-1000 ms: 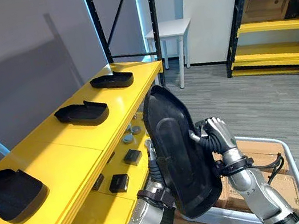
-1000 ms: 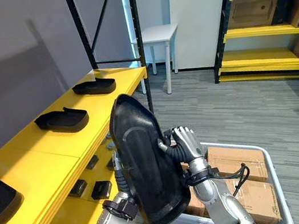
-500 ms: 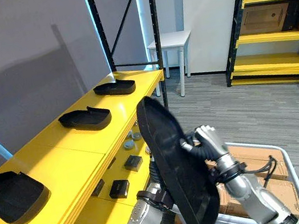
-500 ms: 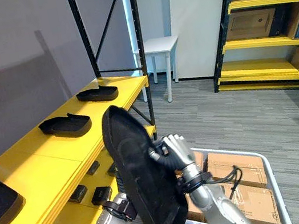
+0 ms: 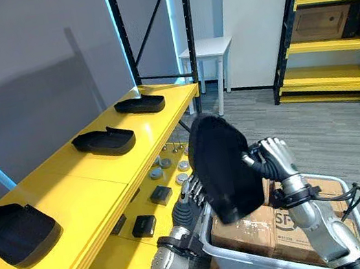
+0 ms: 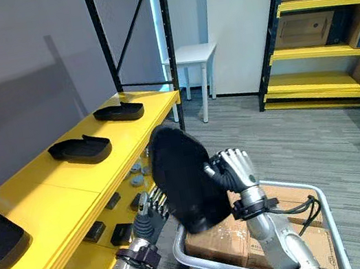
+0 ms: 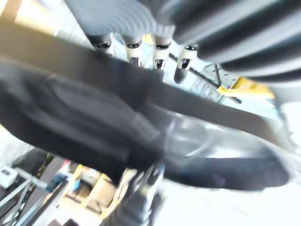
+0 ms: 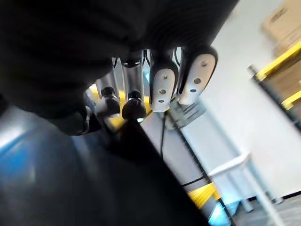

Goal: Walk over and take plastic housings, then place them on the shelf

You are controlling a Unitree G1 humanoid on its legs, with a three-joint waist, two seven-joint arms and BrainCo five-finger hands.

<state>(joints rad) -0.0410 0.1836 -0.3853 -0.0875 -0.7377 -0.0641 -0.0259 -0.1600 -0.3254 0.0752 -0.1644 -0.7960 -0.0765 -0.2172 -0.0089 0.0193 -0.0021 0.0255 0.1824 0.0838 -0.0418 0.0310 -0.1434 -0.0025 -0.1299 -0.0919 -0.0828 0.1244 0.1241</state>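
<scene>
A large black plastic housing (image 5: 222,167) stands on edge in the air between my two hands, over the near left corner of a grey bin (image 6: 327,213). My left hand (image 5: 190,201) is open, its straight fingers (image 7: 131,52) against the housing's (image 7: 94,122) left lower side. My right hand (image 5: 276,159) is closed on the housing, its fingers (image 8: 162,82) pressing the opposite side. The yellow shelf (image 5: 105,182) runs along my left. Three more black housings lie on it: far (image 5: 140,103), middle (image 5: 104,139) and near (image 5: 17,233).
The grey bin holds cardboard boxes (image 5: 249,227). Small dark and round parts (image 5: 150,197) lie on the lower yellow shelf level. A black upright post (image 5: 189,35) ends the shelf. Beyond stand a white table (image 5: 205,50) and yellow racks with boxes (image 5: 336,30).
The housing has barely moved, mainly turning over the bin's corner. My left hand has come out from under it to its side, fingers now showing straight.
</scene>
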